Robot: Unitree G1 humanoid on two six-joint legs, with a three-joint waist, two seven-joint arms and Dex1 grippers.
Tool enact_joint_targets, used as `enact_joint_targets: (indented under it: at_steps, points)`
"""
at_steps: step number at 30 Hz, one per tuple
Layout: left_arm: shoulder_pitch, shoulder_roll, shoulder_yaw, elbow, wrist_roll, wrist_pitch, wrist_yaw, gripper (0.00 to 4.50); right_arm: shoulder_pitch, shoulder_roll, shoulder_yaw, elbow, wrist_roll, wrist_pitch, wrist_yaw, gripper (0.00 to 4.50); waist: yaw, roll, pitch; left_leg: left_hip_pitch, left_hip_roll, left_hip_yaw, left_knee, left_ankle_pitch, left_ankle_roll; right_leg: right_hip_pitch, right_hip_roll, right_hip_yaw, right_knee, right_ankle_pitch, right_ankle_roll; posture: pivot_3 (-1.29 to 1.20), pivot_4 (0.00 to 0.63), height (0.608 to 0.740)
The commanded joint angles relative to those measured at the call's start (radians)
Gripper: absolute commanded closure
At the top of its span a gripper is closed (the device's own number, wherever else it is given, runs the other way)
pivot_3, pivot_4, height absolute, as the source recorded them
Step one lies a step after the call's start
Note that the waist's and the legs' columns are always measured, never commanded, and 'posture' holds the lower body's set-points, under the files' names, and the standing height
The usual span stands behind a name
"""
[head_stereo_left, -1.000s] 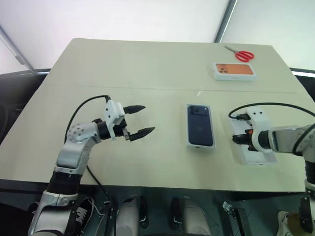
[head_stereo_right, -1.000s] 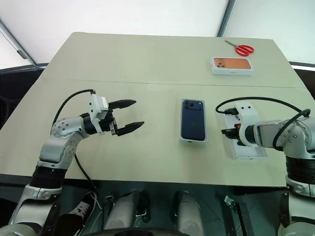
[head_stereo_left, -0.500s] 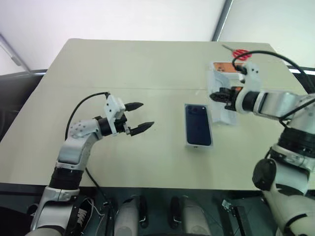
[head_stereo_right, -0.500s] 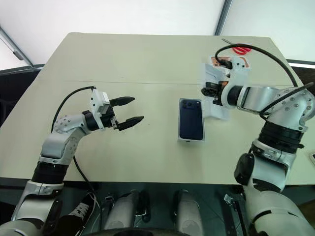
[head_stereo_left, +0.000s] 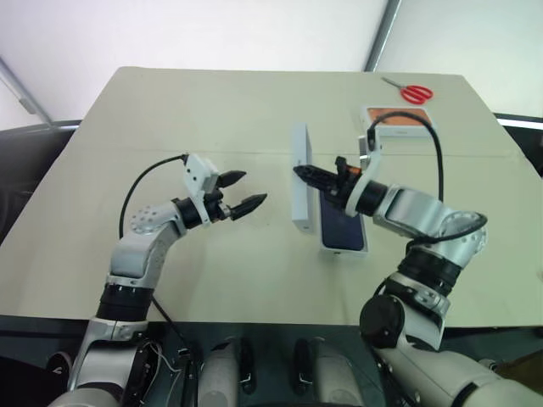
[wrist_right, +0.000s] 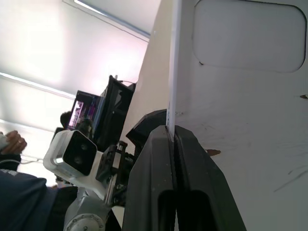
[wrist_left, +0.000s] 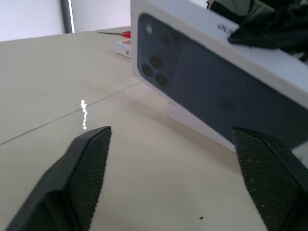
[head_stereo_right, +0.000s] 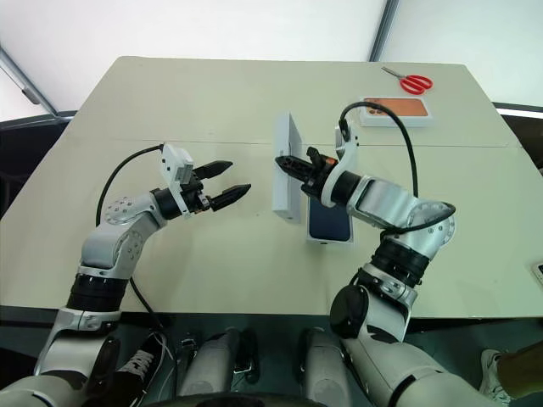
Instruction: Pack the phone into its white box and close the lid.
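R gripper (head_stereo_right: pixel 284 163) is pinching the lid (head_stereo_right: pixel 286 168) by one wall, holding it on edge (above the table) beside the phone (head_stereo_right: pixel 329 222); L gripper (head_stereo_right: pixel 227 181) is hovering w/ fingers apart, empty.

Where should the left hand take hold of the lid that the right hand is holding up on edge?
Best on a free long rim of the lid, coming from the robot's left. It stands on edge above the table, its printed face towards the left hand, while the right hand pinches one wall from the other side. The left hand's open fingers would likely have to straddle a thin wall.
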Motion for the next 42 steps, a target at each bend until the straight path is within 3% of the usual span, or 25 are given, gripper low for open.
enact_joint_targets:
  at_steps: [1,5,7,13,19,22,25,27,34,37,40,42]
  points:
    - [-0.004,-0.011,0.009,-0.054,-0.018,0.013,0.019,2.31,0.063,-0.031,0.119,-0.037,0.178,-0.099,-0.068,4.50,-0.005,0.000,0.000,0.000,0.000,0.000,0.000,0.000,0.000,0.000,0.000,0.000,0.000,0.000,0.000,0.00,0.150,0.738]
    - [-0.004,-0.049,-0.014,-0.046,-0.001,0.019,0.056,4.28,0.121,-0.087,0.234,-0.006,0.322,-0.240,-0.135,4.50,-0.005,0.000,0.000,0.000,0.000,0.000,0.000,0.000,0.000,0.000,0.000,0.000,0.000,0.000,0.000,0.00,0.150,0.738]
    - [-0.011,-0.068,-0.023,-0.032,0.003,0.023,0.066,4.41,0.144,-0.117,0.294,-0.012,0.390,-0.298,-0.159,4.50,-0.005,0.000,0.000,0.000,0.000,0.000,0.000,0.000,0.000,0.000,0.000,0.000,0.000,0.000,0.000,0.00,0.150,0.738]
    - [-0.037,-0.162,-0.102,0.049,0.082,-0.030,0.102,4.41,0.176,-0.211,0.378,-0.004,0.403,-0.399,-0.104,4.50,0.002,0.000,0.000,0.000,0.000,0.000,0.000,0.000,0.001,0.000,0.000,0.000,0.000,0.000,0.000,0.00,0.150,0.738]
    - [-0.069,-0.269,-0.159,0.226,0.146,-0.128,0.095,4.50,0.200,-0.284,0.410,-0.010,0.341,-0.465,-0.037,1.51,0.000,0.000,0.000,0.000,0.000,0.000,0.000,0.000,0.001,0.001,0.000,0.000,-0.001,0.000,0.000,0.00,0.150,0.738]
    - [-0.089,-0.297,-0.159,0.227,0.138,-0.129,0.086,4.50,0.151,-0.429,0.442,-0.040,0.151,-0.430,0.132,0.02,0.001,0.001,0.000,0.000,0.001,0.000,0.000,0.000,0.001,0.000,0.001,0.000,-0.001,0.000,0.000,0.00,0.150,0.738]
    - [-0.114,-0.316,-0.160,0.269,0.148,-0.144,0.085,4.50,0.077,-0.632,0.469,0.000,-0.097,-0.484,0.390,0.02,0.006,0.001,0.000,-0.001,0.000,0.000,0.002,-0.001,0.003,-0.001,0.000,0.000,-0.001,0.000,0.000,0.00,0.150,0.738]
    - [-0.121,-0.325,-0.164,0.289,0.159,-0.162,0.085,4.50,0.064,-0.711,0.505,0.023,-0.225,-0.510,0.520,0.02,0.007,0.000,0.000,-0.001,0.000,0.000,0.002,-0.005,0.009,0.000,0.000,0.000,-0.001,0.000,0.000,0.00,0.150,0.738]
    - [-0.169,-0.373,-0.191,0.396,0.208,-0.238,0.079,4.50,0.093,-0.768,0.565,0.032,-0.550,-0.654,0.732,0.02,0.005,0.000,0.000,0.000,0.001,0.000,0.002,-0.004,0.007,0.001,0.000,-0.001,-0.001,0.000,0.000,0.00,0.150,0.738]
    - [-0.203,-0.391,-0.187,0.428,0.214,-0.262,0.068,4.50,0.126,-0.773,0.615,-0.010,-0.675,-0.703,0.787,0.91,0.007,0.000,0.000,0.000,0.001,0.000,0.002,-0.003,0.007,0.001,0.000,-0.001,-0.001,0.000,0.000,0.00,0.150,0.738]
    - [-0.225,-0.390,-0.175,0.453,0.216,-0.268,0.067,4.50,0.141,-0.822,0.711,0.020,-0.944,-0.889,0.827,2.50,0.008,0.000,0.000,0.000,0.000,0.000,0.002,-0.003,0.007,0.001,-0.001,-0.001,-0.001,0.000,0.000,0.00,0.150,0.738]
    - [-0.223,-0.379,-0.171,0.446,0.220,-0.267,0.066,4.50,0.135,-0.806,0.695,0.057,-0.991,-0.916,0.824,3.45,0.006,0.000,0.000,0.000,0.000,0.000,0.003,-0.003,0.006,0.001,-0.001,-0.001,-0.002,0.000,0.001,0.00,0.150,0.738]
